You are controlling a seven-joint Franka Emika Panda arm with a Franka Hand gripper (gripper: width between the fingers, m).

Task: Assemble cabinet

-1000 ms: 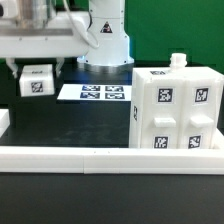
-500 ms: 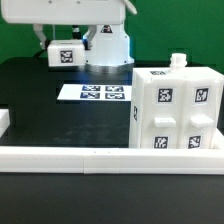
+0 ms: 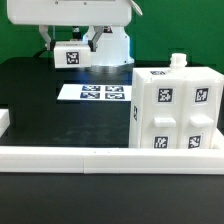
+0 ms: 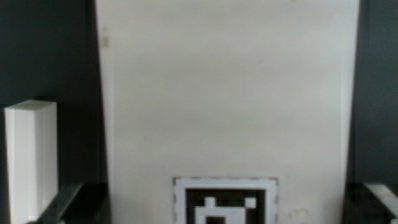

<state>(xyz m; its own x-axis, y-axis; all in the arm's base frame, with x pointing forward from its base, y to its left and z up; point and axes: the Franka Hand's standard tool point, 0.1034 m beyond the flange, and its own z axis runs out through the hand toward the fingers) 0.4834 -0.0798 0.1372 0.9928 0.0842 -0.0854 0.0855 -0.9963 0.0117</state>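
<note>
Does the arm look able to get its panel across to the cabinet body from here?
Probably yes: the gripper holds the panel clear above the table, and only the flat marker board lies between it and the cabinet body.

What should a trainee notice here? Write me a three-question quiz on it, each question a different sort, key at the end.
1. True or false: the gripper is empty.
2. The marker board lies: A) on top of the cabinet; B) to the cabinet's left in the exterior view; C) in the gripper.
3. Fill in: the panel and the cabinet both carry square black-and-white ___.
Key: 1 false, it holds the panel; 2 B; 3 tags.
</note>
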